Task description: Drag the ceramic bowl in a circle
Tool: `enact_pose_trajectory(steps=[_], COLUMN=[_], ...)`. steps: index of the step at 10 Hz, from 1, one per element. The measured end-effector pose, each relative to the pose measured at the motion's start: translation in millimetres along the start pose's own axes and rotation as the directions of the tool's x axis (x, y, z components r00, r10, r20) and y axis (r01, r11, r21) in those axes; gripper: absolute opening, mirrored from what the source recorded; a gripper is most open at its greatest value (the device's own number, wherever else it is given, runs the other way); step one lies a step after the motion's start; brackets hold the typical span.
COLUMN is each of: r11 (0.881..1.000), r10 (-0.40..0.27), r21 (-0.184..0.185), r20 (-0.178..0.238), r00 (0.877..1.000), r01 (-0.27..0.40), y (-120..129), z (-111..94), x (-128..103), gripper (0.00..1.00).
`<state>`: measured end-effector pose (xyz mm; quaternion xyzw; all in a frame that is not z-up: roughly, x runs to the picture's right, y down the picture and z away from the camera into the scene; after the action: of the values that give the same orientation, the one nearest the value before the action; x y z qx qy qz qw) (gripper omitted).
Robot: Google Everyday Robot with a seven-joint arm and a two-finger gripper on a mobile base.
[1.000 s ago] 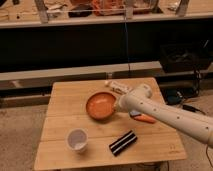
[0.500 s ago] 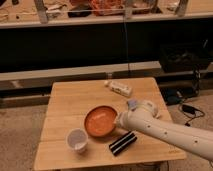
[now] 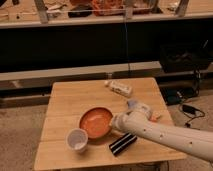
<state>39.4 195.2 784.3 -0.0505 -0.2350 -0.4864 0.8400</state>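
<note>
Camera view looks down on a light wooden worktop [image 3: 65, 100], with my arm [image 3: 170, 137] reaching in from the lower right. Nearest the front edge lies a short black bar [image 3: 123, 144] with pale stripes, set at a slant just under my forearm. Left of it, toward the front left corner, a small white cup [image 3: 77, 139] stands upright. My arm is white and thick, dotted with small dark holes. It crosses the right half of the worktop and runs out of view at the right edge.

At its end my gripper [image 3: 115, 123] sits at the right rim of the bowl [image 3: 95, 121]. It is shut, but whether it is clamped on that rim I cannot tell, because my wrist covers it. The bowl is wide, shallow and orange-red with a darker rim. It is tilted, a little left of the worktop's middle, toward the front. Its lower left rim is just beside the cup, and I cannot tell if the two touch.

Past my wrist a scrap of something orange [image 3: 156, 116] shows near the right edge. Farther back, toward the far edge, a white bottle [image 3: 119, 88] lies on its side, well apart from the bowl.

Beyond the worktop a low pale ledge [image 3: 60, 72] runs across, with dark space above it. A black crate [image 3: 185, 57] sits at the right, and cables [image 3: 192, 109] lie on the floor below it.
</note>
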Motion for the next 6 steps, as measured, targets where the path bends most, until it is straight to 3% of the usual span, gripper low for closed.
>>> enact_pose_trajectory(steps=[6], r11=[0.999], r10=[0.026], r21=[0.035], r20=[-0.020], r00=[0.999], r01=[-0.025], y=[-30.7], z=[61.6], x=[111.0], gripper=[0.02])
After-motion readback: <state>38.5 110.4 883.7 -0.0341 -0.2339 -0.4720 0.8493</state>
